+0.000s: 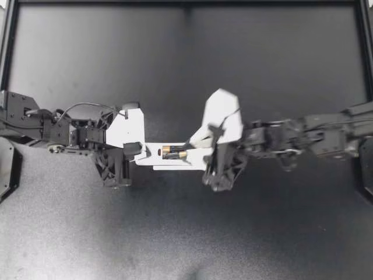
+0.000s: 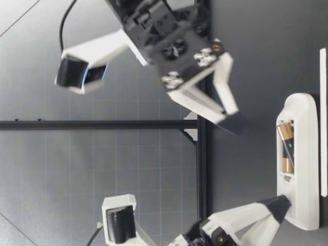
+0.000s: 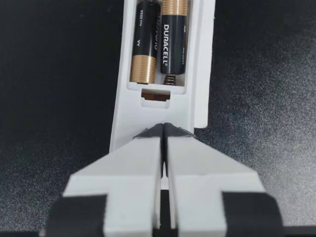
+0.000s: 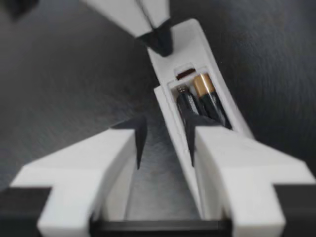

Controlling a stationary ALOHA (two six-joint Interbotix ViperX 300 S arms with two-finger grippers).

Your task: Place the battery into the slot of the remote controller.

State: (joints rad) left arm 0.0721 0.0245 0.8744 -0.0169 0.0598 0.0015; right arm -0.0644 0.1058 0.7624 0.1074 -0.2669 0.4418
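Observation:
The white remote (image 1: 152, 156) lies on the table between my two grippers with its battery slot uncovered. Two gold-and-black batteries (image 1: 173, 152) lie side by side in the slot (image 3: 157, 47). My left gripper (image 1: 135, 151) is shut, and its closed tips (image 3: 164, 132) rest on the remote's end just behind the slot. My right gripper (image 1: 201, 153) is open and holds nothing. It hovers above the remote's other end (image 2: 228, 119), one finger (image 4: 197, 129) over the batteries (image 4: 207, 98) and the other beside the remote (image 4: 175, 118).
A thin white strip (image 2: 323, 123) lies along the remote's (image 2: 302, 154) side. Dark table surface (image 1: 186, 70) surrounds it, bounded by a black frame (image 1: 186, 3) at the far edge and sides.

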